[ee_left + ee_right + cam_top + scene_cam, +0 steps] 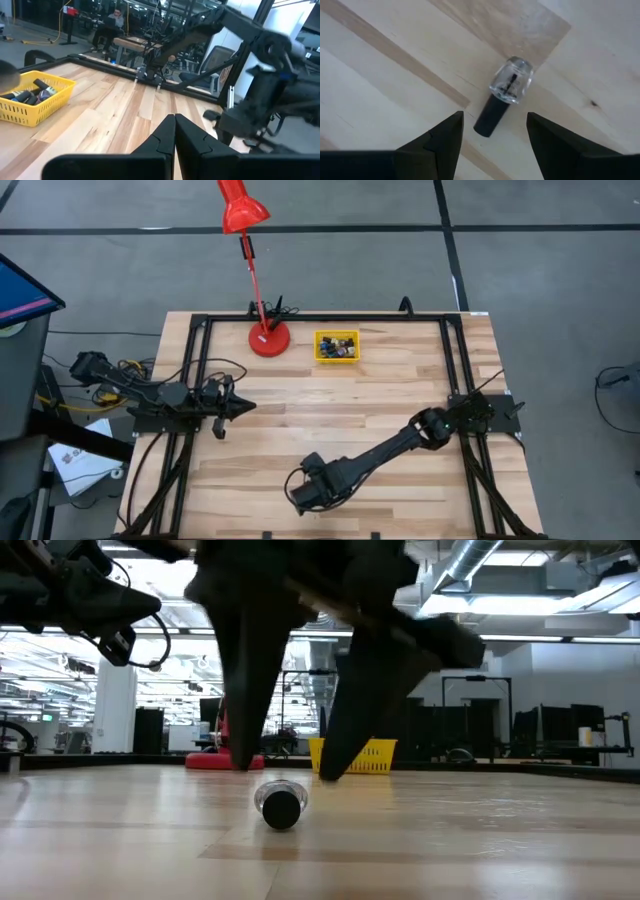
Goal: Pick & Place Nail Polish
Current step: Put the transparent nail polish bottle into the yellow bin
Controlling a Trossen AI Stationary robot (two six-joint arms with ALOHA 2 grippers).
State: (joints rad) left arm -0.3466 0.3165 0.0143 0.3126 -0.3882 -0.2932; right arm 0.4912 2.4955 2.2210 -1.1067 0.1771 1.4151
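Most bottles already sit in the yellow bin point(337, 346) by the table's far edge, while the right gripper point(494, 131), jaws wide and empty, straddles one clear bottle point(502, 94) lying near the front edge; the left gripper point(174, 131) waits shut.

the wooden bench point(380, 410) spreads under the right end effector point(303, 498), its pale planks edged by a black frame point(330, 317) along the far side. well beyond that end effector, near the far edge, sits a small yellow bin point(336, 346), and just beside the bin stands a red lamp point(268, 338) whose round base rests on the wood while its shade leans out past the bench edge. past the left end effector point(175, 131), a person point(116, 19) sits at a desk in the room behind.
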